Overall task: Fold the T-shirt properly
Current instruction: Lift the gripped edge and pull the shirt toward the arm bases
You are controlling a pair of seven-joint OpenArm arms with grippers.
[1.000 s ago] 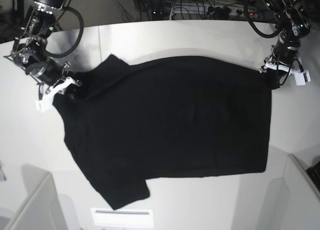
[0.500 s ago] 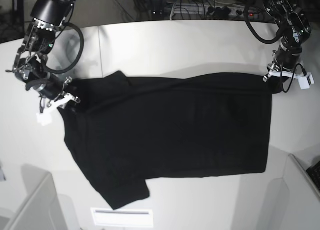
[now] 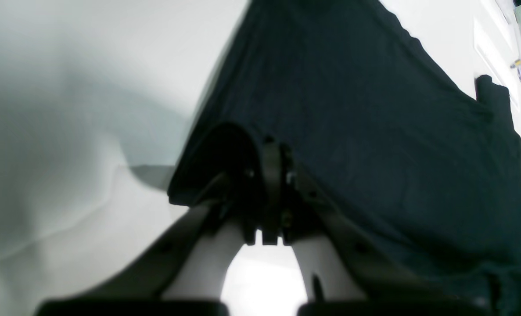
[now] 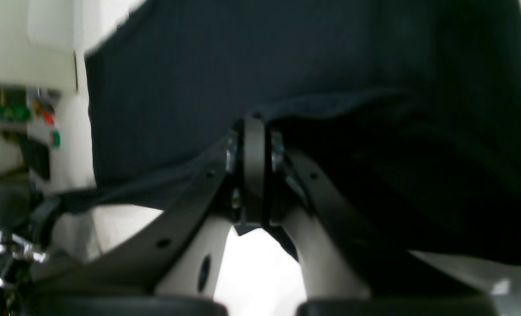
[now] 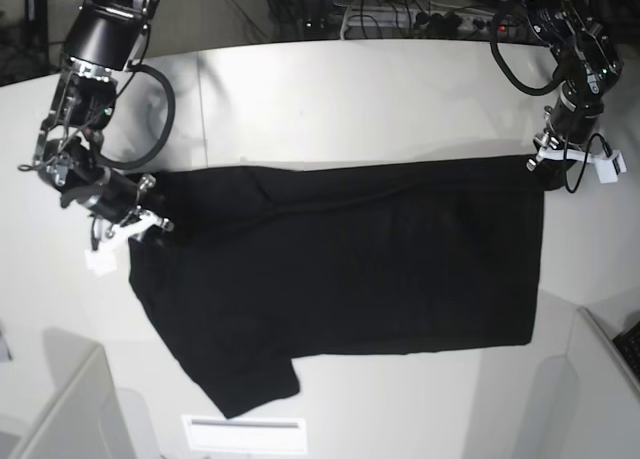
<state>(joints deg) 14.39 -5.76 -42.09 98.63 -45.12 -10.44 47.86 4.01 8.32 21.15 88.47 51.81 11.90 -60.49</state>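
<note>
The T-shirt (image 5: pixel 340 259) lies spread on the table (image 5: pixel 330 89). The left gripper (image 5: pixel 548 165) and right gripper (image 5: pixel 150 219) each pinch 1 far corner, clamped tight. Carry both toward the near hem level, keeping the edge taut.

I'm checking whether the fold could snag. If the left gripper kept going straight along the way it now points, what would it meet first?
Probably more of the black cloth T-shirt it is shut on. In the wrist view the left gripper points along the shirt spread over the white table; depth is unclear.
</note>
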